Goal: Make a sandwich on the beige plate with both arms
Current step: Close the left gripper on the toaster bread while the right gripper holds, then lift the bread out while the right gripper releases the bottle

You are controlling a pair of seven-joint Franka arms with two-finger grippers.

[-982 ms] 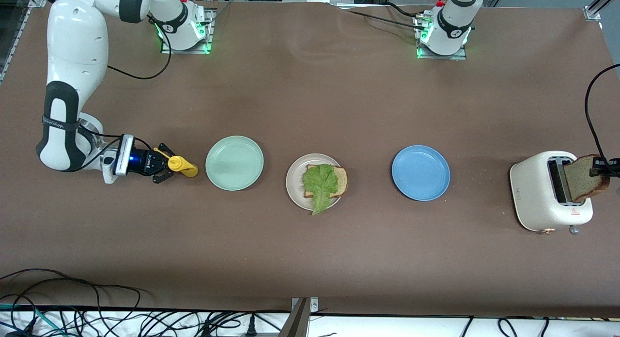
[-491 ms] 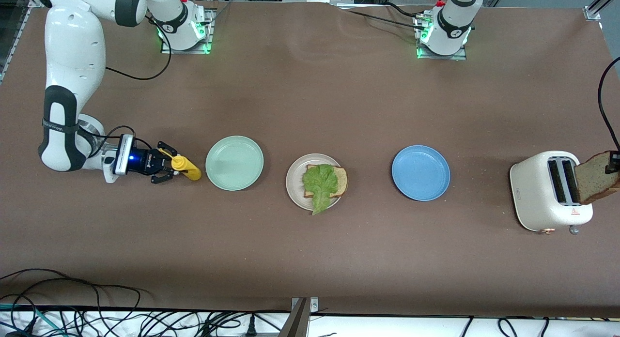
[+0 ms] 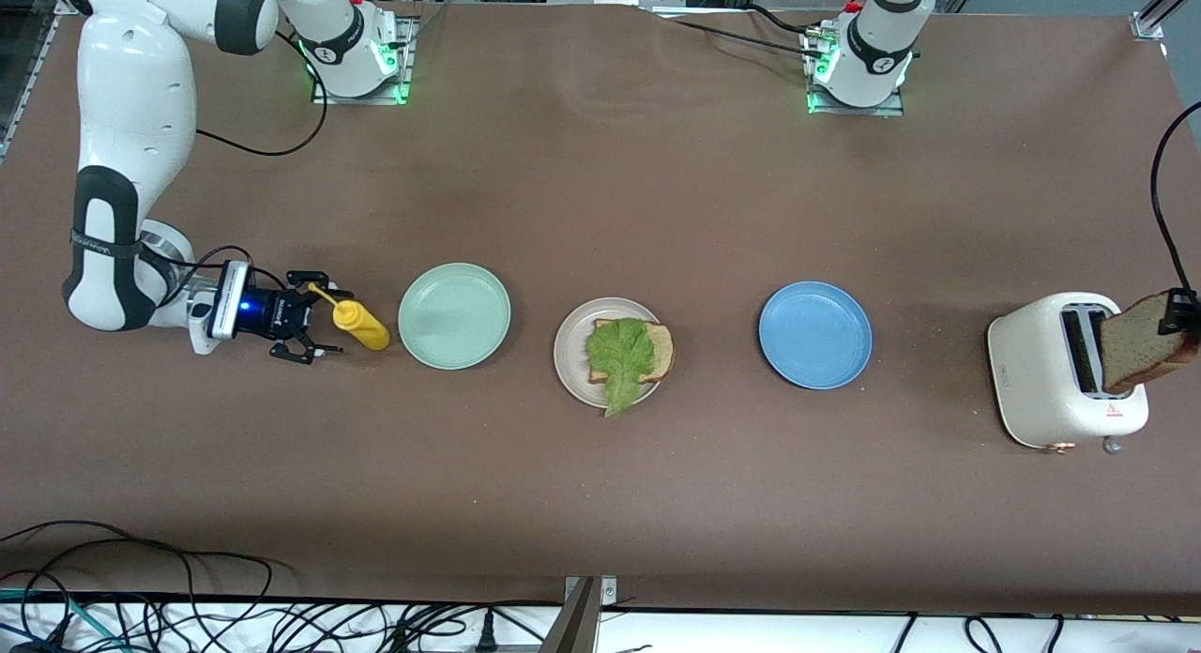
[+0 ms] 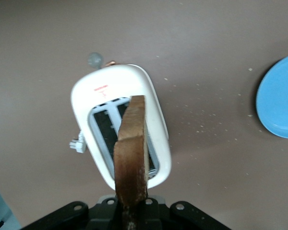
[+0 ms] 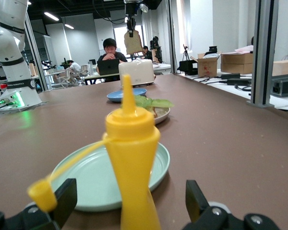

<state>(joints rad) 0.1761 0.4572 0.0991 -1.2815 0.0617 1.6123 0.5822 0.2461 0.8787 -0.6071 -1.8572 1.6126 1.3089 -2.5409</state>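
**Second slice coming out of the toaster**

I'm holding the left hand (image 3: 1175,312) pinched on a bread slice (image 3: 1140,344) over the toaster (image 3: 1056,372), ready for topping. The right hand (image 3: 310,317) is moving spread beside the yellow bottle (image 3: 357,324), which stands upright near the green plate (image 3: 454,315). One slice (image 3: 661,351) and one lettuce leaf (image 3: 619,353) are lying on the beige plate (image 3: 569,353); I'm counting three plates, including a blue plate (image 3: 814,334), on the tabletop (image 3: 600,193).

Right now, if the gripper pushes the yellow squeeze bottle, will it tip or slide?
The yellow squeeze bottle looks tall with a narrow base, so it probably tips rather than slides. Its plastic body likely flexes under a squeeze. The open cap dangles on a strap and may swing.
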